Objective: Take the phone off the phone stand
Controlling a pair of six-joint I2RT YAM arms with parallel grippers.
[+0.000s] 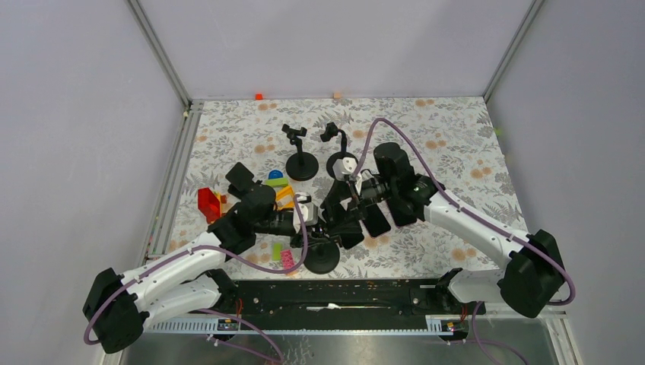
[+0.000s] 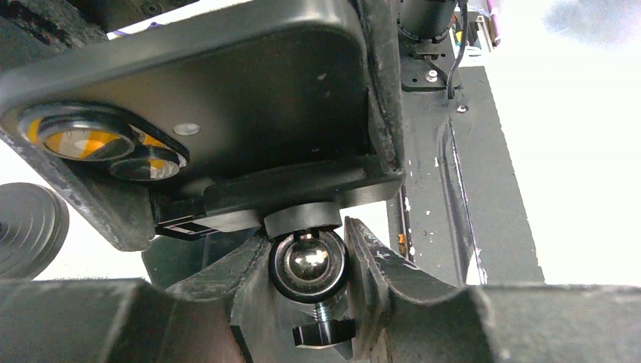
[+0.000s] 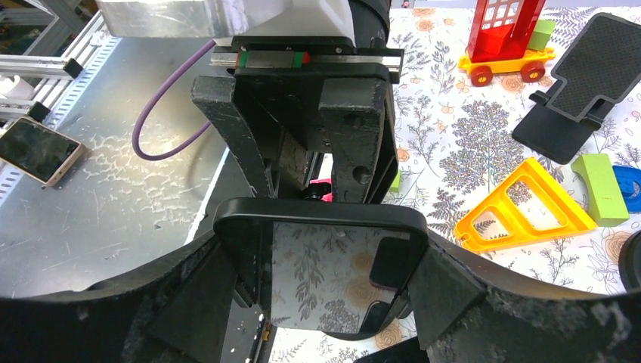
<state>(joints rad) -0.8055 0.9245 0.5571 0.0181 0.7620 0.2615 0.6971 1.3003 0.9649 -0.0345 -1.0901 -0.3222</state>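
The phone [image 3: 332, 265], in a black case with a mirror-like screen, sits between the fingers [image 3: 453, 291] of my right gripper [image 3: 326, 281], which is shut on its two long edges. From the left wrist view I see the phone's back [image 2: 249, 98] with its camera lenses, lying in the phone stand's cradle [image 2: 302, 185]. My left gripper [image 2: 308, 246] is shut on the stand's ball joint [image 2: 308, 261] just below the cradle. In the top view both grippers [image 1: 308, 219] [image 1: 346, 207] meet mid-table above the stand's round base [image 1: 323, 256].
Two other stands [image 1: 300, 156] [image 1: 340, 152] rise at the back. Black phones [image 1: 376, 220] lie beside my right gripper. Toy blocks [image 1: 209, 204], a yellow triangle [image 3: 525, 208], a folding stand [image 3: 582, 83] and a red toy [image 3: 505, 34] crowd the left. A gold phone [image 3: 38, 149] lies on the metal shelf.
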